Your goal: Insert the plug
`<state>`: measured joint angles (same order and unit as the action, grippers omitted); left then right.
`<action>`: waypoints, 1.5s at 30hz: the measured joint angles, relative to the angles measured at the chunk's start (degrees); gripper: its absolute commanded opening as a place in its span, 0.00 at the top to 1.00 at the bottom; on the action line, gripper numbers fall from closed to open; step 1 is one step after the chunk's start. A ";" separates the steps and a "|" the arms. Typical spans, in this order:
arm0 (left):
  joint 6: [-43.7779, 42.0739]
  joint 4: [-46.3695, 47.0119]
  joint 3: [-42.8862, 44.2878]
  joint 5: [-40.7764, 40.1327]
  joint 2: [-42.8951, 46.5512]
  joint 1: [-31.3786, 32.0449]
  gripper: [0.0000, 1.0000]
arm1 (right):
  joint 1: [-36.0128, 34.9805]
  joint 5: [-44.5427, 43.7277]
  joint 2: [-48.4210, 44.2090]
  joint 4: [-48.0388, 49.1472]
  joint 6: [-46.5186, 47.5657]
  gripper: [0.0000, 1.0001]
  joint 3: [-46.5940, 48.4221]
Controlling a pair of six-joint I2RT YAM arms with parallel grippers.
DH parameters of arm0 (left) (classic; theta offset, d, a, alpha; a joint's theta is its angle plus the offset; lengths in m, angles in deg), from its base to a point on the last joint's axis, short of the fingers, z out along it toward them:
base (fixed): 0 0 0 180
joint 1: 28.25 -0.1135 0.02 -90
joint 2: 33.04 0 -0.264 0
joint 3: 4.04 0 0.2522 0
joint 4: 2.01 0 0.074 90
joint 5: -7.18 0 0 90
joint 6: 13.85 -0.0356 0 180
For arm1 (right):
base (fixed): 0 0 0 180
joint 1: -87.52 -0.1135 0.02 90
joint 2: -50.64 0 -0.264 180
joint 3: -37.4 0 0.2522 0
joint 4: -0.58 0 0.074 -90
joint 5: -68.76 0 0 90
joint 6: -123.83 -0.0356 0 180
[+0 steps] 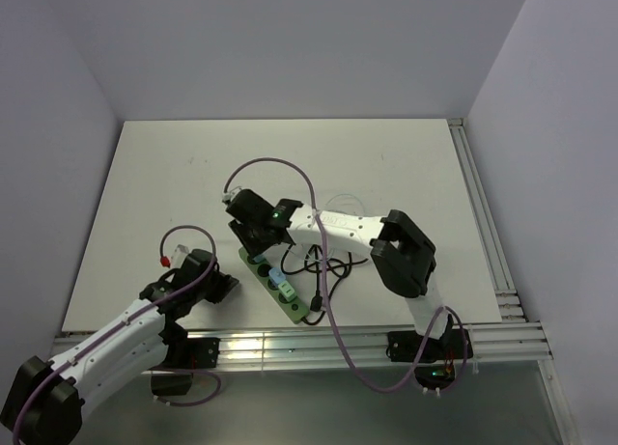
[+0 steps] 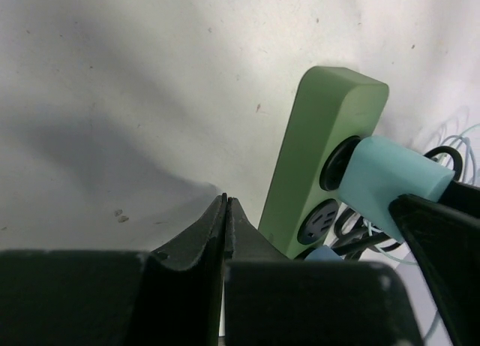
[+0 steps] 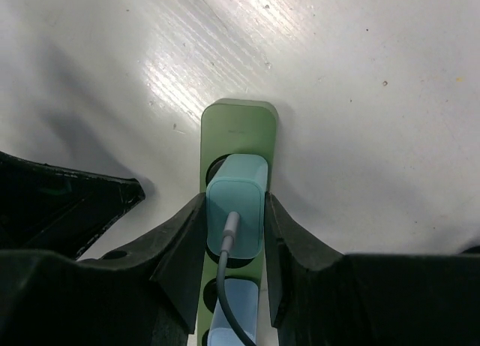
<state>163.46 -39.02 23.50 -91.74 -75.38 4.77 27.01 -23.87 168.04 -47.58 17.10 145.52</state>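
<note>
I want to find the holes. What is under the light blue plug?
Under the light blue plug is the green power strip. A dark round socket peeks out at its edge. The plug covers the holes and its own prongs.

Plug (image 3: 236,203): pale teal, boxy, rounded corners, grey cable (image 3: 225,245) leaving its back. Stands over the end socket of the strip; seating depth cannot be told.
Strip (image 3: 238,124): light green, oblong, dark round sockets (image 2: 322,222) in a row, lying flat.
</note>
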 measured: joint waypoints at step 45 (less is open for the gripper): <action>-0.09 -2.51 -0.04 0.09 2.80 -0.22 0.94 | 4.13 5.92 -9.75 58.14 -16.68 1.00 -40.44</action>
<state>163.37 -41.53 23.46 -91.66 -72.59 4.55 31.14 -17.95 158.29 10.56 0.43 105.09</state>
